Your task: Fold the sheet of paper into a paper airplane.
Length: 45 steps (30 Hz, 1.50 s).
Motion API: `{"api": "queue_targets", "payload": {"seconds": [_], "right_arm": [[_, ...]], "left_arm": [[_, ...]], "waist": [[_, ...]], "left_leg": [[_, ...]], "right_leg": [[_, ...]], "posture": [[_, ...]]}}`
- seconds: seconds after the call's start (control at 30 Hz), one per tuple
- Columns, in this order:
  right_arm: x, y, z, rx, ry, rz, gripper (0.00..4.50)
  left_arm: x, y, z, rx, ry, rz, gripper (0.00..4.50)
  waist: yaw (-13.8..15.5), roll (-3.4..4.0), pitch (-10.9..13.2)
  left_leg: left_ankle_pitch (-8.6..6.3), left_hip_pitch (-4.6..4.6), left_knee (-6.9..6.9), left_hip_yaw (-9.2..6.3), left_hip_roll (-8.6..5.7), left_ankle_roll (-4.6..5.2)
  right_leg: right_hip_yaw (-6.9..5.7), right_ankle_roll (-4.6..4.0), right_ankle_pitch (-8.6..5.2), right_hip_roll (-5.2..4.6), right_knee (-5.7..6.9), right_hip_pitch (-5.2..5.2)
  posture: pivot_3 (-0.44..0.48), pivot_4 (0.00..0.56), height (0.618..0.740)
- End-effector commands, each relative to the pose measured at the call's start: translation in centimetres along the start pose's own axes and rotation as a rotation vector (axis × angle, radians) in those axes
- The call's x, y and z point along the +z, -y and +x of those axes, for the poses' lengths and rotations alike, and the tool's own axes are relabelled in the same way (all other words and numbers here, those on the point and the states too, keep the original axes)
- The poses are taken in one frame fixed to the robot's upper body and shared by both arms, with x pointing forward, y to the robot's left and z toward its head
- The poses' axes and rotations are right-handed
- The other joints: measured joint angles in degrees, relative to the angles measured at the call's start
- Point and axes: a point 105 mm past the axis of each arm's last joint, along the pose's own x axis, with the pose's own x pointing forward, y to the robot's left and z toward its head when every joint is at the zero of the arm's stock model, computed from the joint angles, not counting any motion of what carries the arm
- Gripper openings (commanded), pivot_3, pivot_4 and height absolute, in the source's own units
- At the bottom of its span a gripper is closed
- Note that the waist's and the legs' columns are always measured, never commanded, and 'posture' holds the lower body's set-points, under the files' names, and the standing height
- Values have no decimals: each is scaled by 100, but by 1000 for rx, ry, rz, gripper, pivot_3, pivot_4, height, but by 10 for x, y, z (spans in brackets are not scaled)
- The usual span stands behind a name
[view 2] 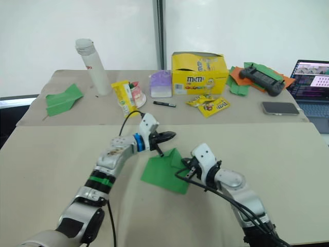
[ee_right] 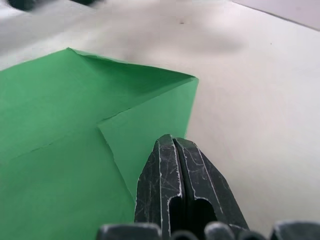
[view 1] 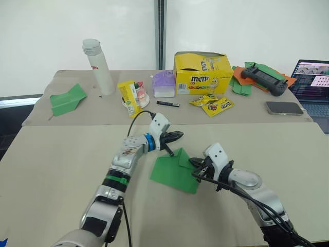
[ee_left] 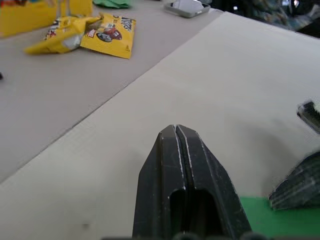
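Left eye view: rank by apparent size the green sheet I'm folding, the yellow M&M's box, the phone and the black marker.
1. yellow M&M's box and sheet of paper: look alike, and the sheet is nearer, so unranked.
2. phone.
3. black marker.

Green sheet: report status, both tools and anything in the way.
Left tool shut, at the sheet's far corner. Right tool shut, pressing on the sheet of paper. Sheet partly folded, one corner flap turned in. Table around it free of clutter.
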Motion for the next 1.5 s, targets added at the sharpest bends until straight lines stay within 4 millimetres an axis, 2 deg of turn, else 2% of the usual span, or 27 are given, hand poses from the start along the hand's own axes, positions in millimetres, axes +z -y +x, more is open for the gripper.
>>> {"api": "queue_targets", "payload": {"seconds": [0.03,0.13,0.27,0.47,0.67,0.83,1.0,1.2,1.37,1.5], "right_arm": [[27,23,-19,-66,75,-15,0],[31,35,-34,-92,69,-21,0],[19,39,-48,-65,-27,-63,0],[-7,2,-53,131,-163,-58,0],[-18,-20,-52,213,-180,2,0],[-16,-21,-44,201,-124,40,0],[10,-16,-38,192,51,105,0],[21,-18,-28,205,98,117,0],[23,-19,-16,220,136,151,0],[25,-13,-8,212,155,159,0]], "left_arm": [[-20,22,-10,-98,-73,70,17],[-34,29,-16,-113,-116,66,17],[-37,34,-13,-120,-127,54,17],[-47,39,-8,-145,-185,103,17],[-53,41,-10,-146,-205,102,17],[-56,40,-12,-142,-215,99,17],[-57,40,-13,-140,-219,99,17],[-55,38,-13,-122,-209,93,17],[-49,17,-15,8,-150,-133,17],[-48,16,-20,20,-135,-260,17]], "waist": [[7,3,2],[61,5,9],[117,6,9],[131,6,9],[135,6,9],[130,6,9],[129,7,9],[131,7,9],[125,7,9],[71,8,9]], "left_leg": [[0,-4,0,0,-1,0],[0,-24,1,-1,-4,1],[0,-23,5,0,0,1],[-1,-22,3,4,0,2],[-1,-11,5,2,3,2],[-1,-7,4,1,5,2],[-1,-8,4,0,4,2],[-1,-8,4,-1,4,2],[-1,-8,4,-1,3,2],[-1,-6,4,-1,3,2]], "right_leg": [[0,-1,1,-2,-1,-4],[3,-3,2,-6,-1,-24],[-2,-3,2,-5,-2,-20],[-1,0,0,-6,-5,-17],[-2,44,-26,-8,-7,3],[-2,44,-26,-5,-6,4],[0,38,-23,-6,-5,2],[-2,24,-15,-5,-4,1],[-2,26,-15,-6,-3,1],[-2,29,-17,-4,1,-1]], "posture": [[0,150,740],[0,150,740],[0,150,740],[0,150,740],[0,150,740],[0,150,740],[0,150,740],[0,150,740],[0,150,740],[0,150,740]]}}
